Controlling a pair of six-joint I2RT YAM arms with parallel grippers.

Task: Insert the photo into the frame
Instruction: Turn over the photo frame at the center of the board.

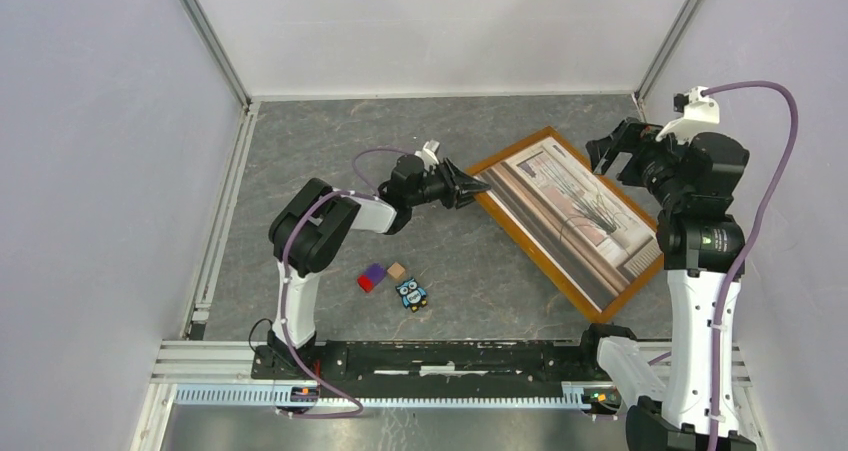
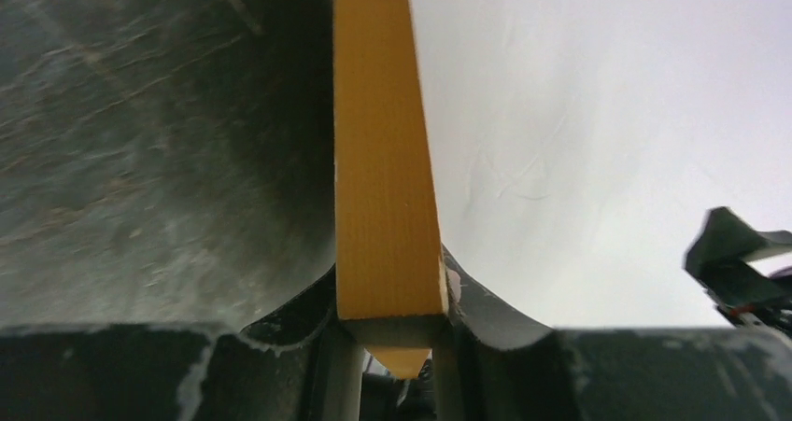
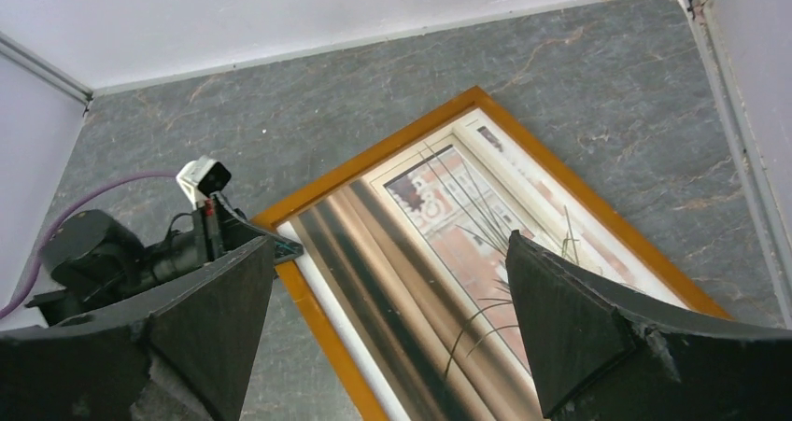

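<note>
Well to the left of the frame [image 1: 535, 260], three small pieces sit close together on the grey marbled surface [image 1: 300, 141]: a purple-and-red block [image 1: 371, 277], a tan cube [image 1: 396, 269] just beside it, and a blue owl figure [image 1: 410, 293] nearest the frame.

The left gripper [image 1: 465, 186] reaches in sideways to the frame's left corner. Its wrist view shows the orange moulding [image 2: 383, 160] standing edge-on between the two fingers [image 2: 486, 309], which are closed in on it from either side, so the left gripper [image 2: 392, 328] has hold of the frame. That corner is raised off the surface.

The frame lies diagonally, its long sides running from upper left to lower right. The photo [image 1: 575, 216] sits inside the frame's moulding, picture side up, with the brown-beige bands toward the frame's lower-left side and the dark spiky plant toward its right. From the right wrist, a white strip shows between the photo [image 3: 439, 216] and the moulding [image 3: 560, 164] near the left gripper [image 3: 275, 245].

Above the frame's upper-right side hangs the right gripper [image 1: 610, 151], its fingers [image 3: 570, 328] spread wide with nothing between them; the right gripper [image 3: 389, 248] touches neither the frame nor the photo.
</note>
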